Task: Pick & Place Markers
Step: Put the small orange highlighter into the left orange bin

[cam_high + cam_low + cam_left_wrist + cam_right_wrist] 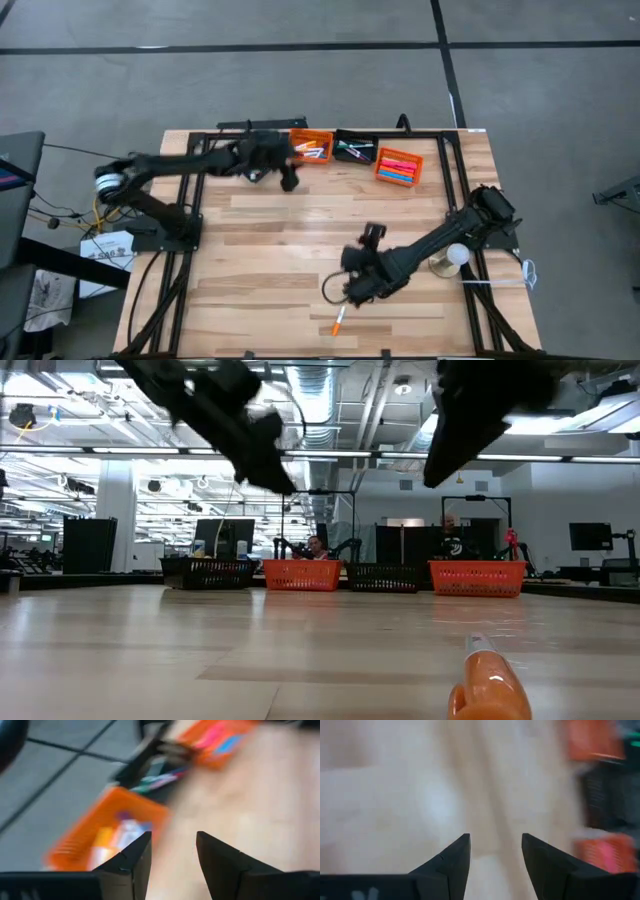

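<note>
Left gripper (pixel 172 852), jaws parted and empty, beside the orange bin (pixel 311 147) at the table's (pixel 270 240) far edge; right gripper (pixel 495 855), parted and empty, above bare wood behind an orange marker (pixel 339 320) near the front edge.

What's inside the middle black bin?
The black bin holds a few markers, green and pink among them. Its floor under them is hidden, so no exact count.

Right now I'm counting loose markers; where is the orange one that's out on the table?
In the high view the orange marker lies alone on the wood near the table's front edge, just in front of the right gripper, far from the bins.
</note>
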{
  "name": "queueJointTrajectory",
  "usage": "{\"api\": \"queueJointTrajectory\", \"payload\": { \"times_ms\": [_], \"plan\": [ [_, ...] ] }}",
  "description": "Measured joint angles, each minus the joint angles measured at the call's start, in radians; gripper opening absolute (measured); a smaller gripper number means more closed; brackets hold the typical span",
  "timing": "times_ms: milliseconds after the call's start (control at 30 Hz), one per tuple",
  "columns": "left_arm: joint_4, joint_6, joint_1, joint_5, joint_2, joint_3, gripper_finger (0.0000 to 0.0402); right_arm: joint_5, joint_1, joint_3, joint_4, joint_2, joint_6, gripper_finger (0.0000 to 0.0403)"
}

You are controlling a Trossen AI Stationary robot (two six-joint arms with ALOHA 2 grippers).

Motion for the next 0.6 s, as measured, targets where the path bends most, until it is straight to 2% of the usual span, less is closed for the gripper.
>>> {"api": "queueJointTrajectory", "payload": {
  "times_ms": [100, 167, 300, 367, 467, 600],
  "plan": [
    [-0.009, -0.12, -0.151, -0.011, -0.124, -0.075, 0.0148, -0.118, 0.044, 0.0, 0.106, 0.0, -0.137, 0.0168],
    [-0.009, -0.202, -0.272, -0.064, -0.196, -0.126, 0.0144, -0.164, 0.076, 0.0, 0.177, 0.0, -0.227, 0.0168],
    [0.032, -0.391, -0.537, -0.286, -0.277, -0.218, 0.0139, -0.187, 0.143, 0.0, 0.268, 0.0, -0.434, 0.0168],
    [0.073, -0.471, -0.673, -0.413, -0.284, -0.257, 0.014, -0.239, 0.167, 0.0, 0.293, 0.0, -0.549, 0.0168],
    [0.158, -0.586, -0.845, -0.574, -0.262, -0.287, 0.0149, -0.345, 0.185, 0.0, 0.353, 0.0, -0.638, 0.0167],
    [0.242, -0.704, -0.989, -0.738, -0.188, -0.293, 0.0164, -0.46, 0.191, -0.056, 0.521, -0.002, -0.725, 0.0159]
  ]
}}
